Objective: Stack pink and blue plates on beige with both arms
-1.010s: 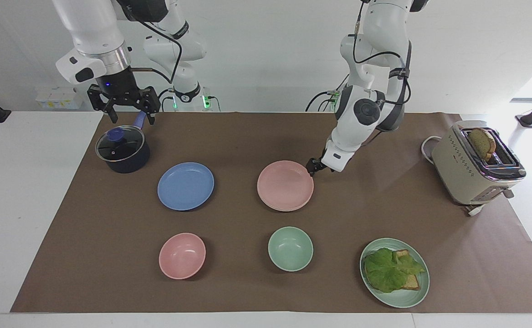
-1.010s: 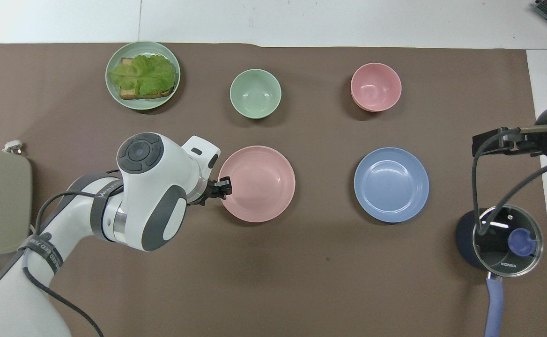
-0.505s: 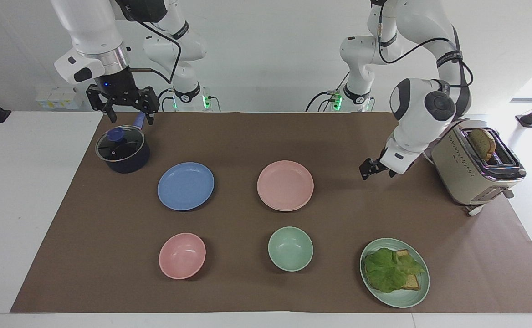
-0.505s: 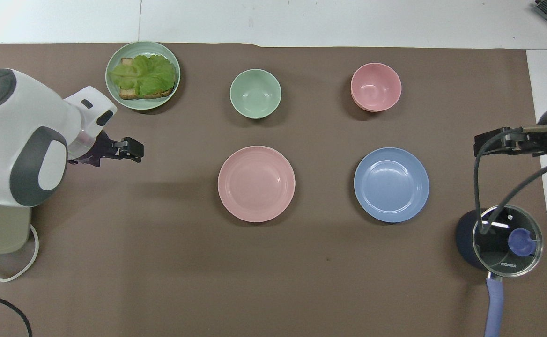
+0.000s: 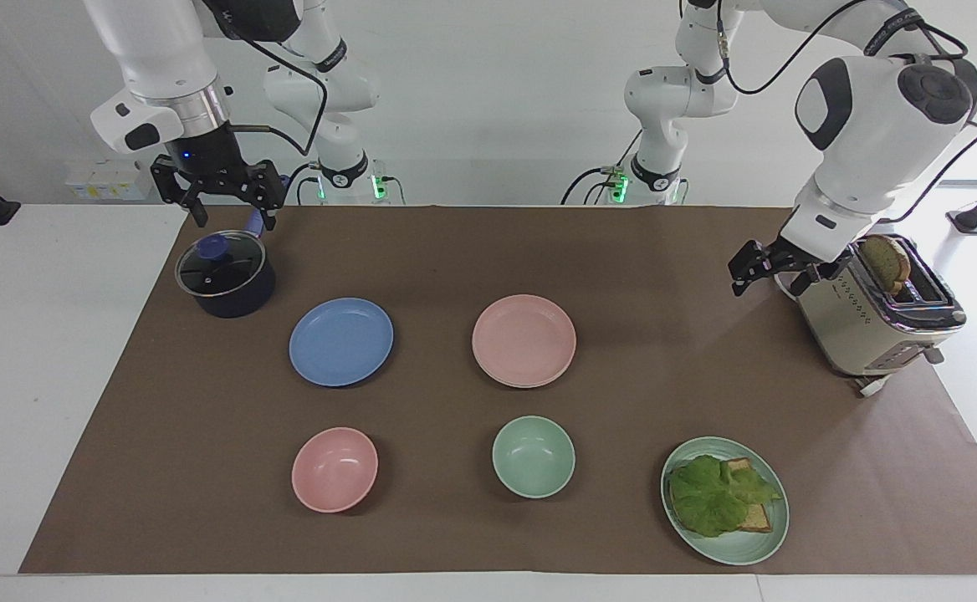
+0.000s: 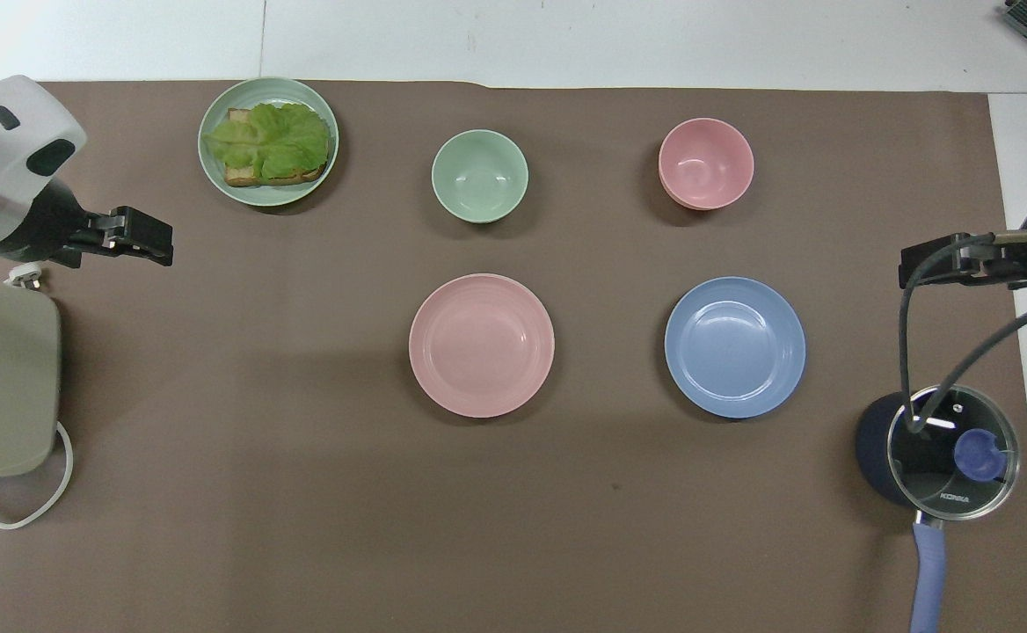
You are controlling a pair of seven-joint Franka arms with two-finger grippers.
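The pink plate (image 5: 524, 340) (image 6: 481, 345) lies mid-mat with nothing gripping it. A thin second rim shows under its edge; I cannot tell whether that is the beige plate, which is otherwise hidden. The blue plate (image 5: 341, 341) (image 6: 734, 346) lies flat beside it, toward the right arm's end. My left gripper (image 5: 764, 280) (image 6: 149, 239) hangs open and empty in the air beside the toaster, well away from the plates. My right gripper (image 5: 235, 221) (image 6: 918, 264) hangs open and empty over the pot.
A dark pot with a glass lid (image 5: 225, 276) stands at the right arm's end and a toaster (image 5: 873, 305) holding bread at the left arm's end. Farther from the robots are a pink bowl (image 5: 335, 468), a green bowl (image 5: 533, 456) and a mint plate of lettuce and toast (image 5: 724, 500).
My left gripper has left the pink plate's rim, swinging up and away toward the toaster. The right gripper has barely moved above the pot. Neither plate has moved.
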